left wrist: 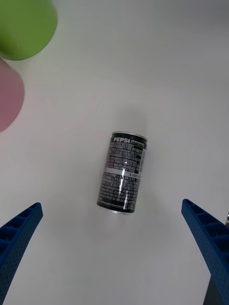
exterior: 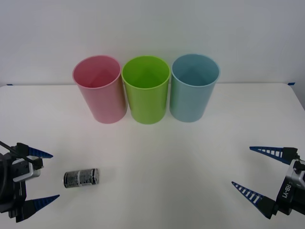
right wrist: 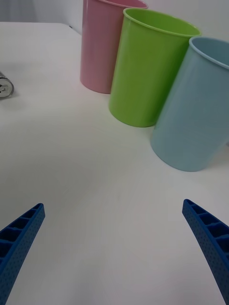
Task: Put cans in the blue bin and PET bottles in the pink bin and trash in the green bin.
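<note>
Your left hand (exterior: 29, 181) hovers low at the near left corner of the desk (exterior: 167, 157), its blue fingers (left wrist: 19, 233) spread wide with nothing between them. The can (exterior: 81, 178) lies on its side on the desk just beside that hand, toward the middle of the desk and apart from both fingertips; in the left wrist view the can (left wrist: 122, 171) sits ahead of the open fingers, roughly midway between them. Your right hand (exterior: 257, 174) is at the near right corner, fingers (right wrist: 210, 238) likewise spread and holding nothing, well apart from the can.

Count what you have: one can, and three bins standing upright in a row at the far side of the desk. From your left they are the pink bin (exterior: 100, 90), the green bin (exterior: 146, 90) and the blue bin (exterior: 193, 90), each just beside its neighbour, all well apart from the can.
</note>
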You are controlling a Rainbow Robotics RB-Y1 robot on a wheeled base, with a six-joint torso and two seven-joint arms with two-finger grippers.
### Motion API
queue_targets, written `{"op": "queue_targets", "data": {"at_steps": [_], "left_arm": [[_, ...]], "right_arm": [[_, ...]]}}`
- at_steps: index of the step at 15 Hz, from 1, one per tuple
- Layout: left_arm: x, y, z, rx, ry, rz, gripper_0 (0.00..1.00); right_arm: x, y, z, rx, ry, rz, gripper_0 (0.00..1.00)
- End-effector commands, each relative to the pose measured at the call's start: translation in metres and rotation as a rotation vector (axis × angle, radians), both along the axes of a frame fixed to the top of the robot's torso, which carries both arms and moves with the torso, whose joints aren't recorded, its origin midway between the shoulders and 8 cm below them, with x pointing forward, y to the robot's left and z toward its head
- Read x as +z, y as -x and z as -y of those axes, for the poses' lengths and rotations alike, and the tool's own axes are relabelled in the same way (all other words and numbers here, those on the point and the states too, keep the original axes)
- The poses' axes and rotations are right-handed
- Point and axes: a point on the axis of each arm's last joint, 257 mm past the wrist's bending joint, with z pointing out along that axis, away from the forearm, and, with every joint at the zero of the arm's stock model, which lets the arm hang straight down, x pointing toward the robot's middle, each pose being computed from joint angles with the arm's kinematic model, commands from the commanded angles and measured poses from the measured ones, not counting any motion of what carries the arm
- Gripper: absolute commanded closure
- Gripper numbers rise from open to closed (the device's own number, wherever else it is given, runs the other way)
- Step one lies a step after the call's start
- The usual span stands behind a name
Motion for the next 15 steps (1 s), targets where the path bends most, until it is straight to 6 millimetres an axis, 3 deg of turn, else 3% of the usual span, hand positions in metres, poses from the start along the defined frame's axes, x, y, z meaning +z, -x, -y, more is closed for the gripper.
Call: {"op": "queue_targets", "data": {"at_steps": [1,5,8,12,15], "left_arm": [[-0.002,0.005,-0.007,-0.025,-0.05,-0.027,0.0],[-0.007,0.008,-0.005,-0.022,-0.04,-0.037,0.0],[-0.023,0.01,0.008,-0.044,-0.028,-0.074,0.0],[-0.046,-0.019,0.03,-0.047,0.002,-0.096,0.0],[-0.05,-0.045,0.031,-0.034,-0.007,-0.091,0.0]], "right_arm": [[0.0,0.0,0.0,0.0,0.0,0.0,0.0],[0.0,0.0,0.0,0.0,0.0,0.0,0.0],[0.0,0.0,0.0,0.0,0.0,0.0,0.0],[0.0,0.0,0.0,0.0,0.0,0.0,0.0],[0.0,0.0,0.0,0.0,0.0,0.0,0.0]]}}
